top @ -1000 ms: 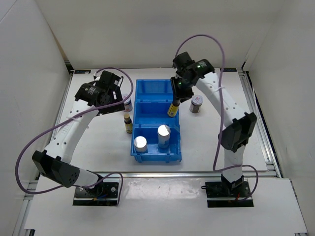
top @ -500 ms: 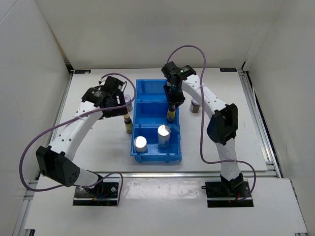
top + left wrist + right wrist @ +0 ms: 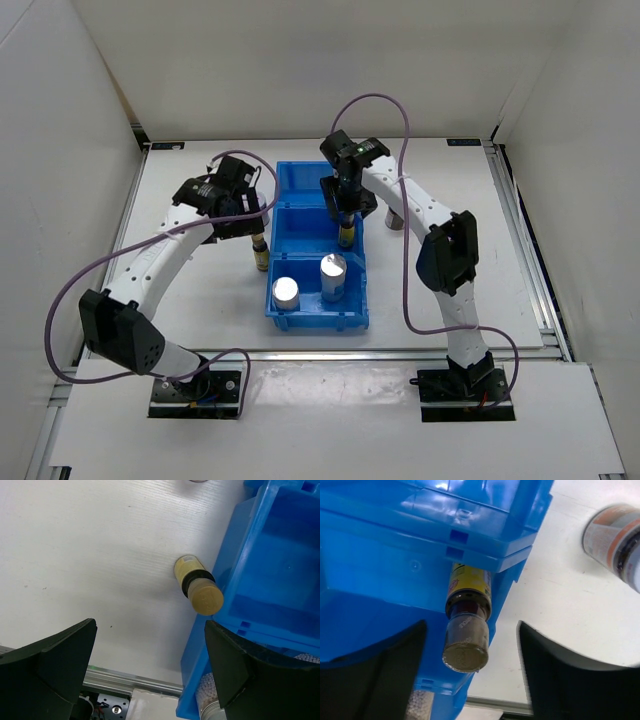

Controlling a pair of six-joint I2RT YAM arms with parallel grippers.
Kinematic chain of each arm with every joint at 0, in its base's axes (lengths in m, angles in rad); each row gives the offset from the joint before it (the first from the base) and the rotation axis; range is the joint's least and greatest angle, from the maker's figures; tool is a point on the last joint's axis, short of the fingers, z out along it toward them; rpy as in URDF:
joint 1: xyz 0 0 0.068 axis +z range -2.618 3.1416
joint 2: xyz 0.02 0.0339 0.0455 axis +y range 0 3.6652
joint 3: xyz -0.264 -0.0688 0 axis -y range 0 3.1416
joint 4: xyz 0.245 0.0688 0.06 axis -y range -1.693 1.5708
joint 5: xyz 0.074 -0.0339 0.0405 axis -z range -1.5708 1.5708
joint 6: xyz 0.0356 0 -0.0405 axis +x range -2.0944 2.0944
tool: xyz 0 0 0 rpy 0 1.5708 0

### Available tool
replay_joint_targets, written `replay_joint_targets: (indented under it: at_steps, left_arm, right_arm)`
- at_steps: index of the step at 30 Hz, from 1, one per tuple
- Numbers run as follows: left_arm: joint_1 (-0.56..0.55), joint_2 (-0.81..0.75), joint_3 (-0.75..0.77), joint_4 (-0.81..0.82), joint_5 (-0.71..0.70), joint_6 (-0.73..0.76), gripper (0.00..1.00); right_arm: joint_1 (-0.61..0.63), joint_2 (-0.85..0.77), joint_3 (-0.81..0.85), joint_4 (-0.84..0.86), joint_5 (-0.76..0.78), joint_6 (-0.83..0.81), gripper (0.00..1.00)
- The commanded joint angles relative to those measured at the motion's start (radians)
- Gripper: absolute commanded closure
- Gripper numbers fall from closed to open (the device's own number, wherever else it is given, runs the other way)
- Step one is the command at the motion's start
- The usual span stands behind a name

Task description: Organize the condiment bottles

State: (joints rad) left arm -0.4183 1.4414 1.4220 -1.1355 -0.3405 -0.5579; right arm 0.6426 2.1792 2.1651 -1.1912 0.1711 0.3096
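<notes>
A slim yellow bottle [image 3: 346,236] [image 3: 468,625] with a dark cap stands upright in the middle compartment of the blue bin [image 3: 318,318] [image 3: 380,580], against its right wall. My right gripper [image 3: 346,212] [image 3: 470,680] hangs over it, open, fingers on either side and apart from it. A second yellow bottle [image 3: 260,253] [image 3: 197,585] stands on the table just left of the bin [image 3: 280,555]. My left gripper [image 3: 250,222] [image 3: 150,670] is above and behind it, wide open and empty. Two silver-topped cylinders [image 3: 286,292] [image 3: 332,268] stand in the near compartment. A dark jar [image 3: 396,214] [image 3: 615,540] sits right of the bin.
The bin's far compartment [image 3: 305,185] holds nothing. The table's metal front rail [image 3: 130,680] runs along the near edge. White walls enclose the table on three sides. My right arm crosses over the jar beside the bin.
My right gripper lowered the yellow bottle into the middle compartment, then opened and let it go. My left gripper edged right toward the other yellow bottle.
</notes>
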Motion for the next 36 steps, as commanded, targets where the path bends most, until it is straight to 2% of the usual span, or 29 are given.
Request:
replay_joint_targets:
  at_steps: [1, 3, 4, 9, 14, 18, 22, 28, 29, 32, 36]
  left_arm:
    - [0.004, 0.007, 0.028, 0.026, 0.023, -0.007, 0.00]
    - [0.004, 0.016, 0.028, 0.036, 0.032, -0.007, 0.00]
    - [0.004, 0.016, 0.028, 0.036, 0.032, -0.007, 0.00]
    - [0.004, 0.048, 0.037, 0.060, 0.053, -0.007, 0.00]
    - [-0.007, 0.091, 0.055, 0.092, 0.089, -0.007, 0.00]
    - [-0.016, 0.146, 0.066, 0.092, 0.129, -0.007, 0.07]
    - [-0.016, 0.172, 0.066, 0.092, 0.149, -0.007, 0.23]
    - [-0.016, 0.172, 0.055, 0.092, 0.167, -0.007, 0.39]
    - [-0.016, 0.172, 0.055, 0.092, 0.167, -0.007, 0.46]
    - [-0.016, 0.163, 0.097, 0.083, 0.178, -0.007, 0.61]
    - [-0.016, 0.140, 0.163, 0.045, 0.178, -0.017, 0.72]
  right_arm:
    - [0.000, -0.058, 0.068, -0.028, 0.054, 0.005, 0.17]
    - [0.000, -0.068, 0.088, -0.044, 0.064, 0.005, 0.03]
    - [0.000, -0.093, 0.097, -0.057, 0.074, 0.005, 0.00]
    - [-0.009, -0.183, 0.107, -0.076, 0.096, 0.005, 0.00]
    - [-0.027, -0.252, 0.042, -0.085, 0.105, 0.005, 0.00]
    - [-0.027, -0.289, -0.008, -0.085, 0.105, 0.016, 0.00]
    - [-0.037, -0.317, -0.048, -0.085, 0.105, 0.016, 0.00]
    - [-0.055, -0.337, -0.079, -0.085, 0.114, 0.006, 0.00]
    - [-0.066, -0.337, -0.079, -0.085, 0.114, 0.006, 0.00]
    - [-0.075, -0.348, -0.079, -0.085, 0.114, 0.006, 0.00]
    - [-0.084, -0.370, -0.102, -0.085, 0.123, 0.006, 0.00]
